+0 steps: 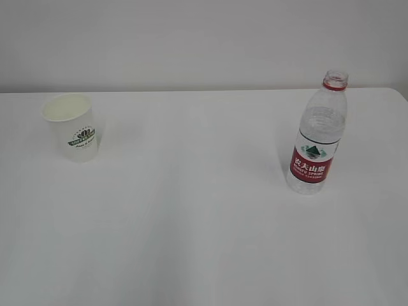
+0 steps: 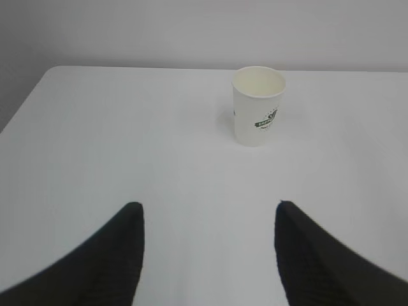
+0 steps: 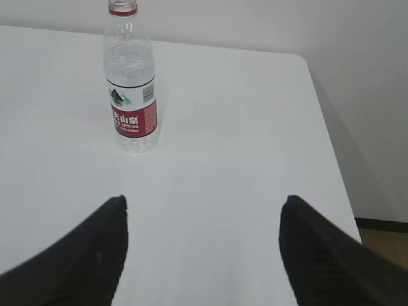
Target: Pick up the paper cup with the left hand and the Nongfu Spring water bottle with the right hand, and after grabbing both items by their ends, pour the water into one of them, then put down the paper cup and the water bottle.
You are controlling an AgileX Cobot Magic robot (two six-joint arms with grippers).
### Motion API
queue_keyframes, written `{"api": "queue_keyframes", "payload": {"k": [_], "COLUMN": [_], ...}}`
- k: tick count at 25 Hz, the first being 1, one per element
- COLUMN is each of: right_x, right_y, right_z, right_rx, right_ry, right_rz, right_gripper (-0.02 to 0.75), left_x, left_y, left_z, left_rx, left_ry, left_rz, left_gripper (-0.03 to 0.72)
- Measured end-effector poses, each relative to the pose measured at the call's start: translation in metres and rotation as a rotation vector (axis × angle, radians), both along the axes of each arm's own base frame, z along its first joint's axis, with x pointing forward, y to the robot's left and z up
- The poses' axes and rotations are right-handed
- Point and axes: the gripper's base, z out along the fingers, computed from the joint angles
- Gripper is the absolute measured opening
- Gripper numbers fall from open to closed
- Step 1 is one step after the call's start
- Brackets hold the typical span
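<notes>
Left wrist view: left end effector [image 2: 207,210] part open, empty — paper cup [image 2: 257,106] upright on the white counter [image 2: 127,140], well ahead, slightly right of its gap | right wrist view: right end effector [image 3: 204,207] wide, empty — uncapped Nongfu Spring water bottle [image 3: 131,80] upright well ahead, off left, partly filled with water [image 3: 129,57]

Cut off by the top edge in the right wrist view: mouth of the Nongfu Spring water bottle [image 3: 130,83]. Too small to read: text on the paper cup [image 2: 258,106].
</notes>
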Motion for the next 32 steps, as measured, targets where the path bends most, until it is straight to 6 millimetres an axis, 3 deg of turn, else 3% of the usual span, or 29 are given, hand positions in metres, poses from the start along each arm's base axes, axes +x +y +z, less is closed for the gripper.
{"api": "queue_keyframes", "payload": {"k": [12,21,32], "right_x": [0.02,0.039,0.064], "right_y": [0.001,0.001,0.002], "right_z": [0.013,0.017,0.021], "right_rx": [0.0,-0.006,-0.079], "right_ry": [-0.08,-0.051,-0.041], "right_rz": [0.002,0.005,0.036], "right_gripper": [0.563,0.563,0.563], "left_x": [0.039,0.061,0.081], "left_y": [0.003,0.005,0.006], "left_z": [0.01,0.011,0.007], "left_rx": [0.006,0.033,0.015], "left_ry": [0.019,0.042,0.098], "left_rz": [0.004,-0.004,-0.007], "left_gripper": [0.463,0.584,0.596]}}
